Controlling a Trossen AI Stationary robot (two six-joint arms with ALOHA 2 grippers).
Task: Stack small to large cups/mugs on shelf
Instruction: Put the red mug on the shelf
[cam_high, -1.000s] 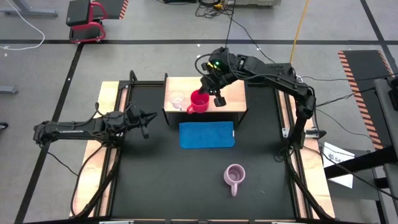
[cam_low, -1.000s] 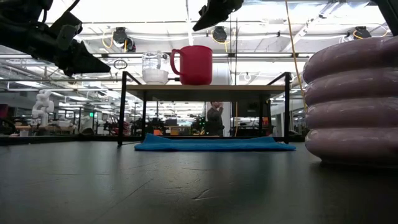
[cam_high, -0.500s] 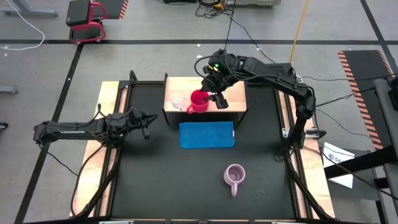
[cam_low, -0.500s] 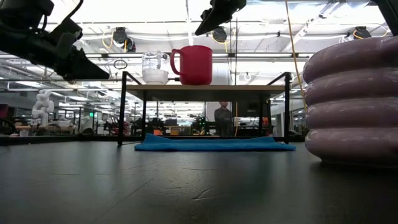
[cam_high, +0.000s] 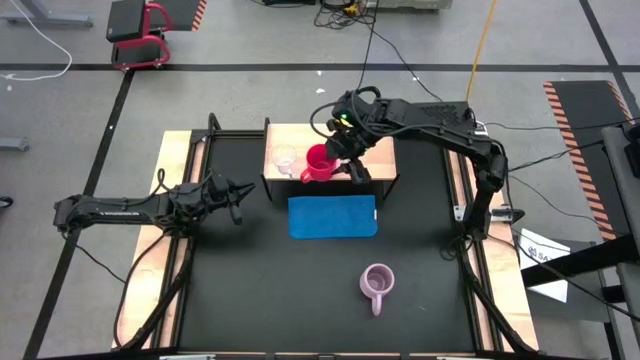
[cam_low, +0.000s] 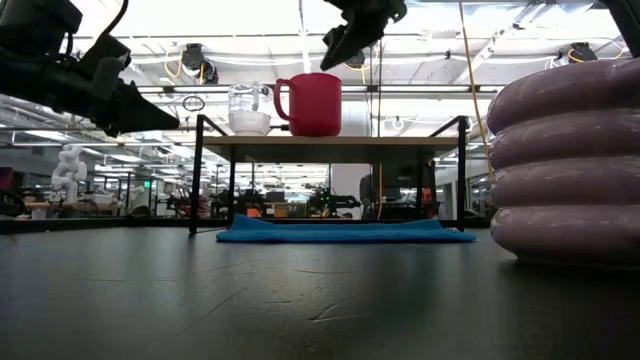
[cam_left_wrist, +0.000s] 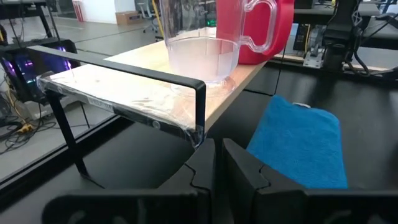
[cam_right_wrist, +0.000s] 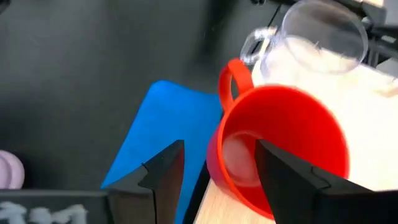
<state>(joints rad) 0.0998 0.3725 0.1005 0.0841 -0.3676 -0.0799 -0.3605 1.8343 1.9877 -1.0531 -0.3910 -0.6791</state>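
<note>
Right gripper (cam_high: 353, 166) wide open, empty, over red mug (cam_high: 319, 162) on shelf (cam_high: 378, 150); glass cup (cam_high: 286, 159) at its 9 o'clock, both empty. Left gripper (cam_high: 236, 193) closed, empty.

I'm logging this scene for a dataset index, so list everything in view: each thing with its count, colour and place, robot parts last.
glass cup: one, clear, on the shelf, beside the red mug, on its left in the high view.
red mug: one, red, upright on the shelf, near the front edge.
lilac mug: one, ribbed lilac, upright on the black table top, near its front.
shelf: one, light wood top on a thin dark metal frame, at the back of the table.
blue mat: one, blue, flat on the table just in front of the shelf.
left gripper: one, dark, shut, hanging over the table's left side, away from the shelf.
right gripper: one, dark, open, above the shelf beside the red mug, holding nothing.
</note>
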